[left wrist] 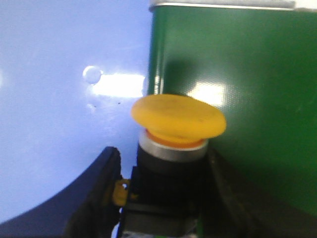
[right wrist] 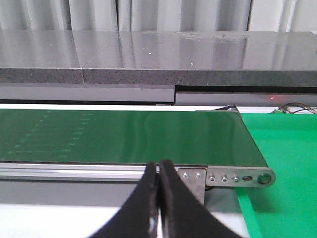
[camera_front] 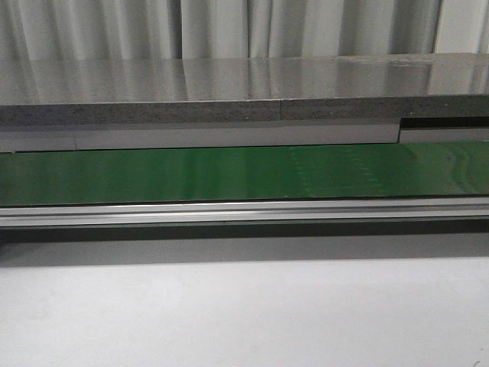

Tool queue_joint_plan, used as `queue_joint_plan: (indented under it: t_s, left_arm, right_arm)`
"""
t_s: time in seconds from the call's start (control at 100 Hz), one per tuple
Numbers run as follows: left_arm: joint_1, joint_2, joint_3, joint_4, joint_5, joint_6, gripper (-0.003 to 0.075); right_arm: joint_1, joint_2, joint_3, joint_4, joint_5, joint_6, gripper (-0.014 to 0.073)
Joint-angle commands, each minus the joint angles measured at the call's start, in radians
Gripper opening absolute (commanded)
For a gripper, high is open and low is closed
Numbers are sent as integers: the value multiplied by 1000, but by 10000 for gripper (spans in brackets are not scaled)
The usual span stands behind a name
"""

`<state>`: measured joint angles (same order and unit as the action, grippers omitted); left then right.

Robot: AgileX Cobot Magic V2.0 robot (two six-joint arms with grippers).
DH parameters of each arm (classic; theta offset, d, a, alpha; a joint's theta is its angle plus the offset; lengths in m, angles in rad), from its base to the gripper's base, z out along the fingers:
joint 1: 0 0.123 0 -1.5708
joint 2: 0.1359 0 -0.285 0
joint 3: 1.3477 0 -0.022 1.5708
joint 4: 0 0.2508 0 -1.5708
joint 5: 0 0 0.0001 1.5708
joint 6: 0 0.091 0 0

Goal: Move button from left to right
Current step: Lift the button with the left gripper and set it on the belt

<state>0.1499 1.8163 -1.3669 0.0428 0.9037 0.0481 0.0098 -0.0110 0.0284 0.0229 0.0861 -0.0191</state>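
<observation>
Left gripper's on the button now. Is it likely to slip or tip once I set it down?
The button looks rigid, so the left gripper probably won't deform its dark boxy body. Its wide yellow head overhangs that narrower body, so it may be top-heavy and tip if set down tilted. The belt looks glossy, so it might slide.

White table (camera_front: 244,313); green conveyor belt (camera_front: 244,172) on it.

Left gripper (left wrist: 161,198): jaws filled by the button (left wrist: 178,119), no room between. Beyond it, bare white table (left wrist: 59,74) to one side and green belt (left wrist: 237,89) to the other.

Right gripper (right wrist: 159,198): fingers pressed together. Directly ahead, belt rail (right wrist: 99,171) and its end bracket (right wrist: 237,177); beyond the belt, grey shelf edge (right wrist: 89,77).
</observation>
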Motion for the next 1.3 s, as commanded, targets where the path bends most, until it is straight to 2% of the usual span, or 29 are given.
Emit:
queue_joint_plan:
  t_s: [0.0, 0.2, 0.31, 0.41, 0.56, 0.63, 0.88, 1.06, 1.29]
  left_arm:
    - [-19, -53, -29, -6, -16, 0, -10]
    - [-24, -22, -29, -13, -8, 0, -5]
    - [-24, -13, -29, -27, 0, 0, 64]
    - [-24, -13, -29, -30, 0, 1, 226]
    - [-24, -13, -29, -30, 7, 3, 601]
    - [-24, -13, -29, -30, 9, 3, 701]
    - [-24, -64, -33, -58, 31, 27, 661]
    - [-24, -148, -33, -172, 40, 105, 660]
    - [-24, -272, -33, -185, 40, 115, 660]
  right_arm:
    - [-1, -3, -18, -8, -74, -1, -68]
    - [-1, -3, -18, -8, -74, -1, -68]
    - [-1, -3, -18, -8, -74, -1, -68]
    - [-1, -3, -18, -8, -74, -1, -68]
    - [-1, -3, -18, -8, -74, -1, -68]
    - [-1, -3, -18, -8, -74, -1, -68]
    - [-1, -3, -18, -8, -74, -1, -68]
    - [-1, -3, -18, -8, -74, -1, -68]
    - [-1, -3, -18, -8, -74, -1, -68]
